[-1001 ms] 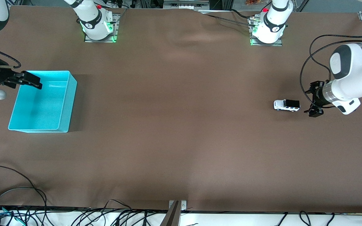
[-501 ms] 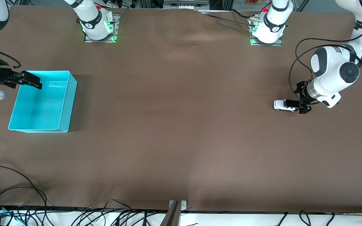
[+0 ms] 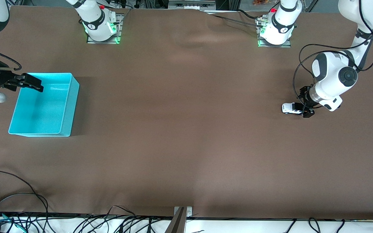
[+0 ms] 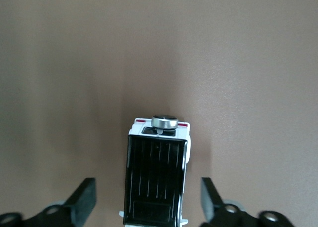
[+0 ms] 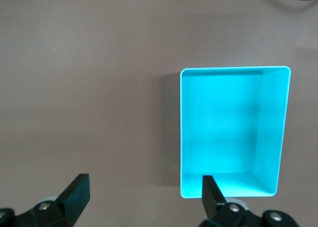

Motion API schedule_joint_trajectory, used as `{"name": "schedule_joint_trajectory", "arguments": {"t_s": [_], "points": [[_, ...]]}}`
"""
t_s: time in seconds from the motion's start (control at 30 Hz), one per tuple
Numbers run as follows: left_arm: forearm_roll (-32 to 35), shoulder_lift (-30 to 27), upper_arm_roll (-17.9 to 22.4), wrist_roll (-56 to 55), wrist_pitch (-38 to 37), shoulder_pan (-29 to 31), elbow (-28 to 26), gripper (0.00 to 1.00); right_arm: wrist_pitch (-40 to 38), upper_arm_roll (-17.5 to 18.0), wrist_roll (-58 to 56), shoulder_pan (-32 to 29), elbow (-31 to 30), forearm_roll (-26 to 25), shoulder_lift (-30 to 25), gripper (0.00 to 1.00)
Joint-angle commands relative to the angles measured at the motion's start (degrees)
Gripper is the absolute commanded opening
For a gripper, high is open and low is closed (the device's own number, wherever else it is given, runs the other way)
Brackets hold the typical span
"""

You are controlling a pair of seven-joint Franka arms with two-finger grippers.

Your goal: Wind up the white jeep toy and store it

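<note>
The white jeep toy [image 3: 290,108] [image 4: 156,180], with its black roof and a silver spare wheel on one end, stands on the brown table at the left arm's end. My left gripper [image 3: 304,106] [image 4: 147,189] is low around the jeep's black-roofed end. It is open, one finger on each side with a gap between each finger and the car. My right gripper [image 3: 36,83] [image 5: 144,189] hangs open and holds nothing, over the edge of the turquoise bin [image 3: 73,97] [image 5: 284,127] at the right arm's end, where that arm waits.
The bin has nothing in it. The arms' bases [image 3: 101,27] [image 3: 275,30] stand along the table edge farthest from the front camera. Cables [image 3: 18,197] lie at the nearest edge. Brown tabletop stretches between the jeep and the bin.
My left arm has swung in toward the jeep, and its gripper went from beside the car to straddling its black-roofed end. The right arm, the jeep and the bin have stayed put.
</note>
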Motion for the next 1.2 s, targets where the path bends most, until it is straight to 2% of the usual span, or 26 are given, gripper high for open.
{"name": "schedule_joint_trajectory", "arguments": {"t_s": [0.0, 0.13, 0.27, 0.33, 0.53, 0.9, 1.17], "points": [[0.4, 0.3, -0.3, -0.7, 0.4, 0.3, 0.2, 0.75, -0.2, -0.1, 0.0, -0.1, 1.3, 1.1, 0.6, 1.00], [0.4, 0.3, -0.3, -0.6, 0.4, 0.2, 0.4, 0.46, -0.2, -0.1, 0.0, -0.1, 1.3, 1.1, 0.6, 1.00], [0.4, 0.1, -0.4, -0.6, 0.2, 0.1, 1.0, 0.14, -0.2, -0.1, 0.0, -0.1, 1.3, 1.1, 0.6, 1.00], [0.4, -0.4, -0.4, -0.6, -0.1, 0.1, 1.0, 0.04, -0.2, -0.1, 0.0, -0.1, 1.3, 1.1, 0.6, 1.00], [0.2, -2.3, -1.1, -1.8, -0.4, -0.5, 1.1, 0.04, -0.2, -0.1, 0.0, -0.1, 1.3, 1.1, 0.6, 1.00], [0.3, -1.5, -8.8, -11.8, -0.3, -0.4, 0.5, 0.04, -0.2, -0.1, 0.1, -0.1, 1.3, 1.1, 0.6, 1.00], [0.3, 0.6, -10.2, -12.0, 0.3, -0.5, 0.2, 0.03, -0.2, -0.1, 0.0, -0.1, 1.4, 1.2, 0.6, 1.00]]}}
